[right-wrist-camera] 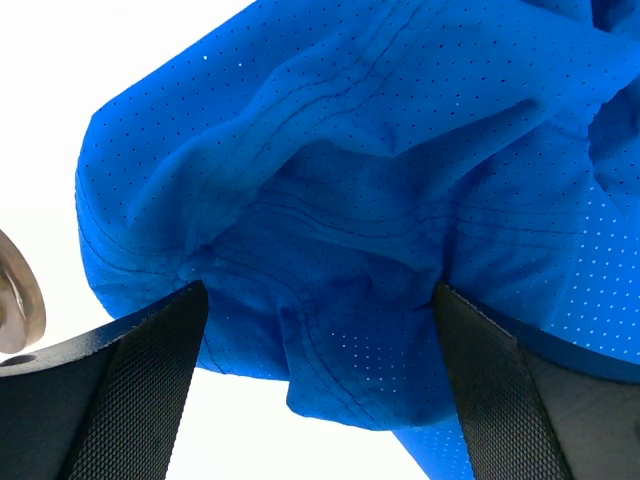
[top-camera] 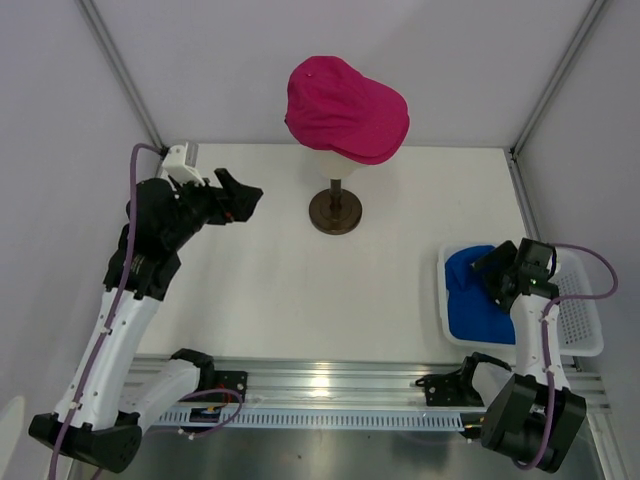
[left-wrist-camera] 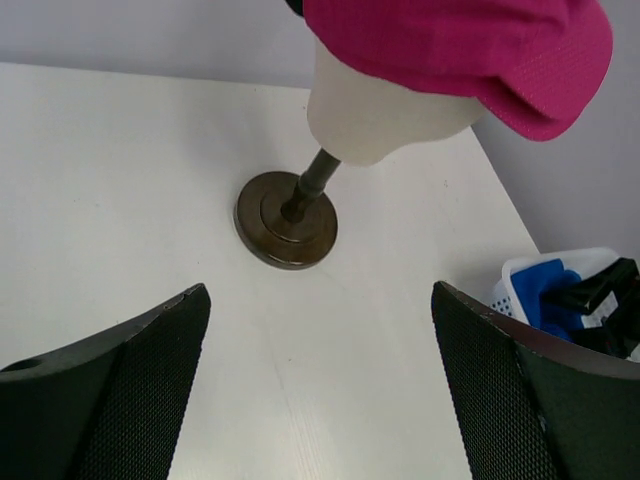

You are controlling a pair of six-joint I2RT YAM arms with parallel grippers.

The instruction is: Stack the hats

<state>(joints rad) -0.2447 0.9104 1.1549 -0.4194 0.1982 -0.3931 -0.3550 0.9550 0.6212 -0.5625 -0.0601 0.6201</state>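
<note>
Black right pincer (right-wrist-camera: 318,300) spread wide, not clamped; blue cap (right-wrist-camera: 330,190) crumpled between and just beyond its fingers, lying in white basket (top-camera: 585,325). Contact with cloth: cannot tell. Left pincer (left-wrist-camera: 320,295) likewise released, empty, hovering near stand (left-wrist-camera: 288,220), apart from it. Pink cap (top-camera: 345,108) sits on mannequin head (left-wrist-camera: 385,120). Judgement: stacking barely begun; blue cap not yet grasped, lifted, set over pink.

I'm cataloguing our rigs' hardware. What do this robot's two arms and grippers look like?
The left arm and right arm have white links, black joints and bases, and a purple cable along each. The left gripper and right gripper each have two broad black fingers with diamond-textured inner faces.
</note>
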